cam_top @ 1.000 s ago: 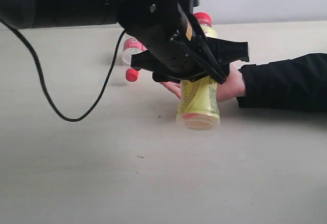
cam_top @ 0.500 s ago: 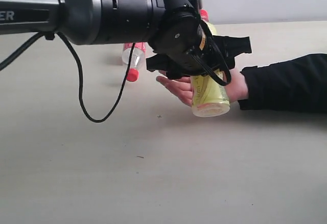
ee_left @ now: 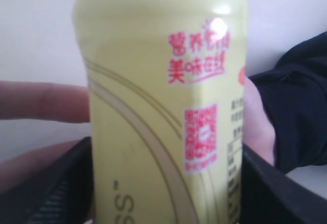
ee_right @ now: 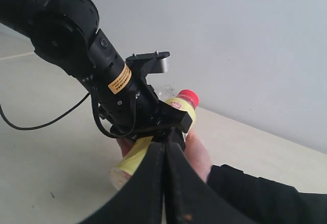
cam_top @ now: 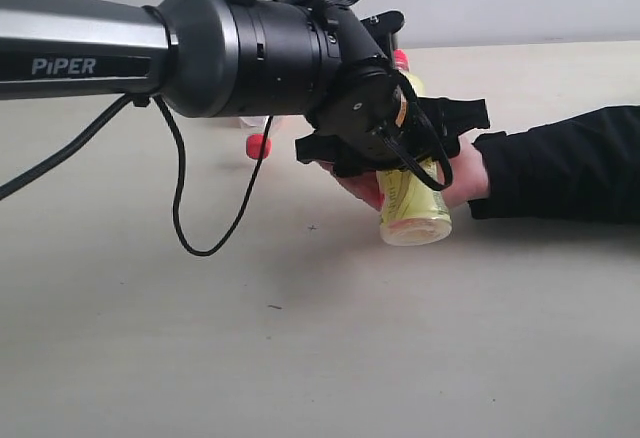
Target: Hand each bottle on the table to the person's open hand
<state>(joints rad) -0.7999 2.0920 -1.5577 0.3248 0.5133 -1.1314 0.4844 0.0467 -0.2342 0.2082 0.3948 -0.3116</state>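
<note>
yellow plastic drink bottle (cam_top: 414, 205): is lying tilted, red cap (cam_top: 401, 57) pointing at the far wall, flat base sticking out toward the exterior camera; is sitting between the jaws and against the palm, off the table
left arm (cam_top: 90, 53): grey and black tube marked PIPER, is reaching in from the left across the middle
black cable (cam_top: 190, 218): is hanging in a loop under the arm
small clear bottle with red cap (cam_top: 258, 145): is lying on the table behind the arm, mostly hidden, well apart from the hand
left gripper (cam_top: 405, 153): is clamping the yellow bottle, one black jaw pressing each side; left wrist view is showing the label up close (ee_left: 163, 106) with a jaw at each lower corner
person's open hand (cam_top: 462, 176): bare, palm up, is cupping the bottle from below; fingers (ee_left: 41, 101) are stretching past the bottle
black sleeve (cam_top: 570, 163): is coming in from the right, resting on the table
right gripper (ee_right: 166, 183): is hanging closed with jaws pressed together, holding nothing, above the sleeve side
pale beige table (cam_top: 300, 358): is filling the foreground
</note>
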